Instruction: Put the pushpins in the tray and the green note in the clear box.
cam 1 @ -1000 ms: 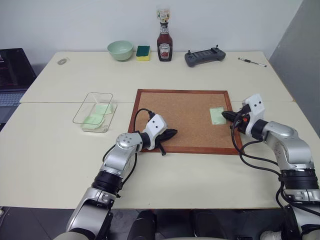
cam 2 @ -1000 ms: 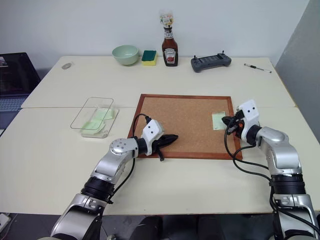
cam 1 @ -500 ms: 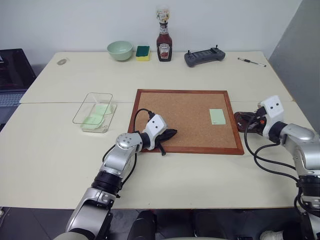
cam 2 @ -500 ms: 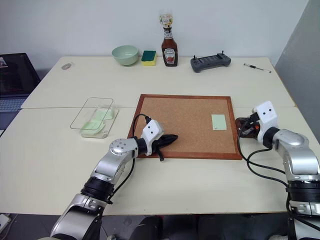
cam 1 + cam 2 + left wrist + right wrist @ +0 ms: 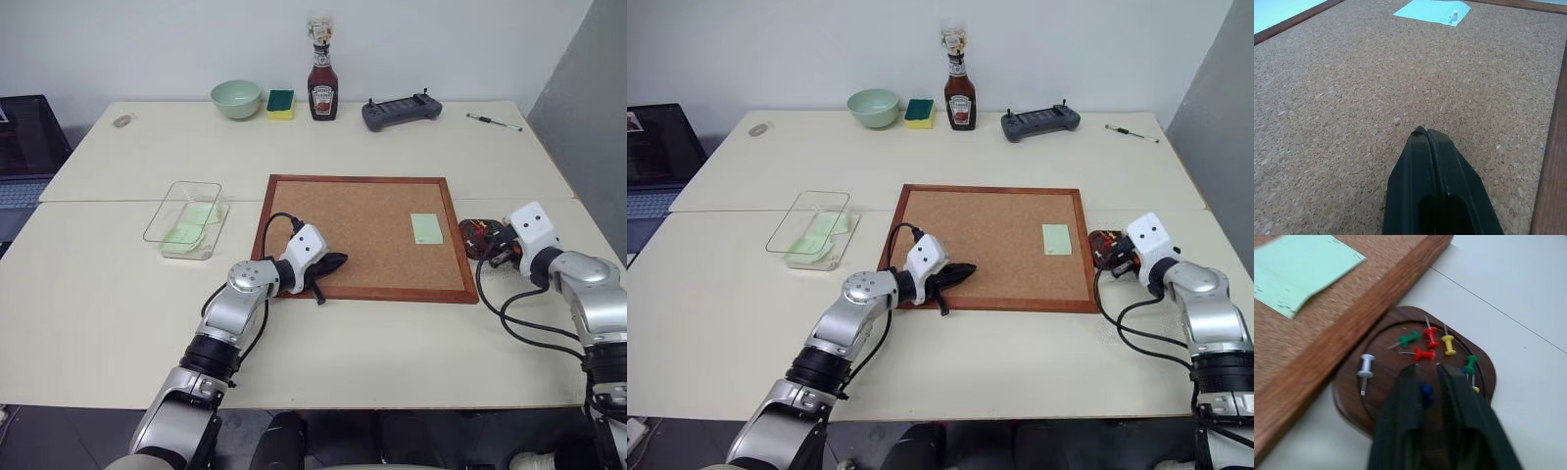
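My right end effector (image 5: 1425, 382): fingers slightly parted over the tray (image 5: 1381, 396), blue pushpin (image 5: 1426, 392) between them, ready to drop | left end effector (image 5: 1426, 134): clenched, empty, resting on corkboard (image 5: 362, 215) | green note (image 5: 426, 228): on corkboard, one white pin (image 5: 1454, 18) holding it.

Left gripper (image 5: 1426, 133): fingers pressed together, pointing right and slightly down, arm bent. Right gripper (image 5: 1426, 368): fingers slightly parted, blue pin (image 5: 1426, 392) between fingertips, arm out to right.

Even bright light; perhaps slight blur
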Action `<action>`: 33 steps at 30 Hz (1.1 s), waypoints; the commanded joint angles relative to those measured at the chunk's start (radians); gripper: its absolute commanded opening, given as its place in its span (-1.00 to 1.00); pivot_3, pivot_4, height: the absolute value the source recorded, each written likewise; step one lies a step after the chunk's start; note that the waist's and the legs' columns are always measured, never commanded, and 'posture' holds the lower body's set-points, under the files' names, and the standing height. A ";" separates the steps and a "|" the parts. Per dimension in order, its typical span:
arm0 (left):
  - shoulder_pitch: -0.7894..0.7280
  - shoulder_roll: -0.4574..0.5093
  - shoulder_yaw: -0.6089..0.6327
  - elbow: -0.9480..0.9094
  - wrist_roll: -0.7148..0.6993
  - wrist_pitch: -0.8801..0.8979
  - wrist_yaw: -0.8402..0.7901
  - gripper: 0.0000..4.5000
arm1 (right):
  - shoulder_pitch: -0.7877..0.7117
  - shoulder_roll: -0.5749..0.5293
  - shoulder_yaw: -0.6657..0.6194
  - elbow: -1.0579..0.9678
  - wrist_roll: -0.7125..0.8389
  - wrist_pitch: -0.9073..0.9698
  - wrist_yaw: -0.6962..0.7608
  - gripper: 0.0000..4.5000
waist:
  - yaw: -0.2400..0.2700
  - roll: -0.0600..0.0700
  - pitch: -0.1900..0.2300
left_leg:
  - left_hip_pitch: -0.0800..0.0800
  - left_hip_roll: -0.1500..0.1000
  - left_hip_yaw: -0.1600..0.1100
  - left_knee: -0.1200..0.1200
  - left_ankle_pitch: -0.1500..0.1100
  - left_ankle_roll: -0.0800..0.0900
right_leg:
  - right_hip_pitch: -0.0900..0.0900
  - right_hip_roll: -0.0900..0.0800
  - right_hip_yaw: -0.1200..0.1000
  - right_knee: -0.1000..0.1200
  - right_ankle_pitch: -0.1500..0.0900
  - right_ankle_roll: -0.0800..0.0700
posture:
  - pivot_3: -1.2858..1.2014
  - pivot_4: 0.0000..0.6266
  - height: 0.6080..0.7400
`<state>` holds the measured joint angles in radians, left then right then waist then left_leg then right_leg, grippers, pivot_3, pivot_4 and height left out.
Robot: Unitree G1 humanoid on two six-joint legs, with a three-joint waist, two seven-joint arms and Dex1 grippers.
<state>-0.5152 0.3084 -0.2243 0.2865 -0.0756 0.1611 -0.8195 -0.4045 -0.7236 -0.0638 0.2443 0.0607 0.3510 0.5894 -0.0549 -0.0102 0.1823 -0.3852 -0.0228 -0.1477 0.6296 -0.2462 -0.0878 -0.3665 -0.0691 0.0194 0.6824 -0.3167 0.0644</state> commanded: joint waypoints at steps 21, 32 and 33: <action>0.018 0.005 -0.018 0.011 0.012 0.000 -0.010 -1.00 | -0.066 0.015 -0.082 -0.210 0.198 0.167 0.090 -0.11 | 0.000 0.000 0.000 | 0.000 0.000 0.000 0.000 0.000 0.000 | 0.000 0.000 0.000 0.000 0.000 0.000 | 0.03 -0.52 1.00; 0.021 0.007 -0.019 0.006 0.015 0.001 -0.005 -1.00 | -0.060 0.132 0.072 -0.201 0.177 0.147 0.127 -0.11 | 0.000 0.000 0.000 | 0.000 0.000 -0.001 0.000 0.000 0.000 | 0.000 0.000 -0.001 0.000 0.000 0.000 | 0.03 -0.52 1.00; 0.021 0.007 -0.018 0.006 0.015 0.002 -0.005 -1.00 | -0.064 0.139 0.075 -0.191 0.173 0.142 0.123 -0.11 | 0.000 0.000 0.000 | 0.000 0.000 -0.001 0.000 0.000 0.000 | 0.000 0.000 -0.001 0.000 0.000 0.000 | 0.03 -0.52 1.00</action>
<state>-0.5132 0.3119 -0.2280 0.2859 -0.0740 0.1498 -0.8190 -0.4491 -0.6016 0.0106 0.0447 0.2512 0.5257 0.7220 -0.0553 -0.0102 0.1823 -0.3853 -0.0228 -0.1484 0.6294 -0.2462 -0.0878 -0.3666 -0.0691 0.0188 0.6822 -0.3166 0.0645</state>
